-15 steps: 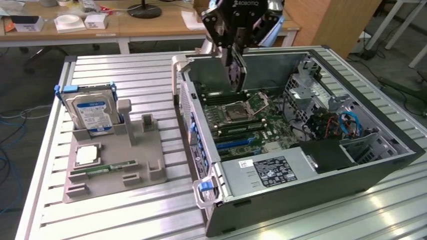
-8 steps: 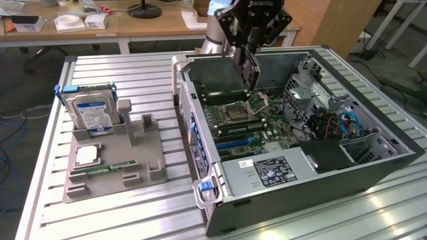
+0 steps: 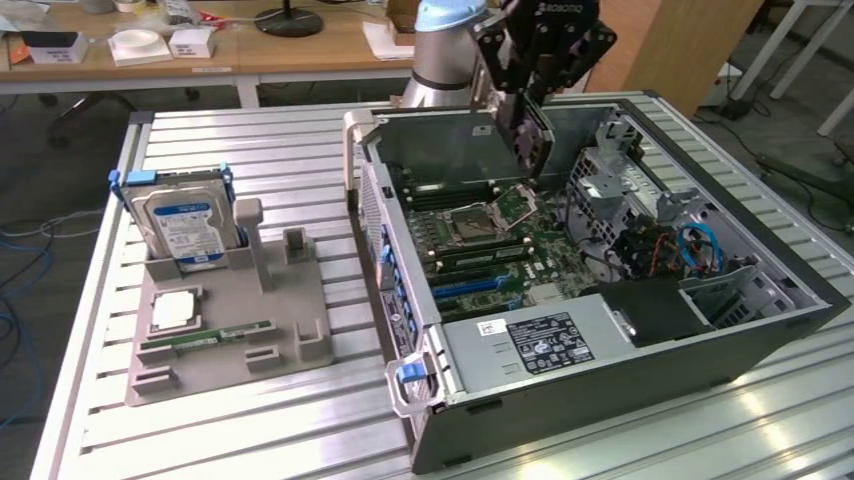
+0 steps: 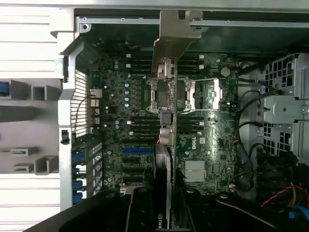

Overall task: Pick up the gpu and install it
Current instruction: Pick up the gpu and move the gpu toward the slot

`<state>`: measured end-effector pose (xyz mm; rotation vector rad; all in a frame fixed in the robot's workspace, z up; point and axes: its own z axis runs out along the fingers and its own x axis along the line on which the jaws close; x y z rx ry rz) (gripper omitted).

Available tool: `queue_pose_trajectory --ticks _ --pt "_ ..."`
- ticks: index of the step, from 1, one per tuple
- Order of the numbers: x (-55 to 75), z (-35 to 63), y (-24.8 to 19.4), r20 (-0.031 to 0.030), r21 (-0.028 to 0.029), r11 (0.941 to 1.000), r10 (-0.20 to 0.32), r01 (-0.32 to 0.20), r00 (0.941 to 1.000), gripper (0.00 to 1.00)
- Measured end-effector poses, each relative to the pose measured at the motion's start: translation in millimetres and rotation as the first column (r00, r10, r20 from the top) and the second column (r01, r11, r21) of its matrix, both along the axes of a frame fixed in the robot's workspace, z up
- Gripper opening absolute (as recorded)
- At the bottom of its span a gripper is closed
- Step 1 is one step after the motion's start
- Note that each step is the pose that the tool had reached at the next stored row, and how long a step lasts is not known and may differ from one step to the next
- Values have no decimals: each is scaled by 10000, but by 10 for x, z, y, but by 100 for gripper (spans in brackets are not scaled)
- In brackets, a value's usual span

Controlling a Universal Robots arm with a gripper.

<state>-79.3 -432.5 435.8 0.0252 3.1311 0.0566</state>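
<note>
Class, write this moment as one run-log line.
tool: shut on gpu | gpu: held over motherboard of open case | installed: not yet

White lettering on the gripper point(image 3: 531, 100) housing, partly cut off, looks like "ROBOTIQ". Pale eye-shaped logo, likely NVIDIA, on the gpu point(image 4: 164, 162) between the fingers. "DELL" on the motherboard point(image 4: 203, 140), just beyond the fingertips beside the card. Power supply label point(image 3: 545, 340), well below the gripper: print illegible.
</note>
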Motion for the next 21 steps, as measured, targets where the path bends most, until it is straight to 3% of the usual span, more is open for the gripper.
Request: queue_pose_trajectory --ticks 12,21 --pt "464 -1 0 6 -1 10000 1 -1 10000 27" --pt "469 -1 0 6 0 10000 0 0 10000 27"
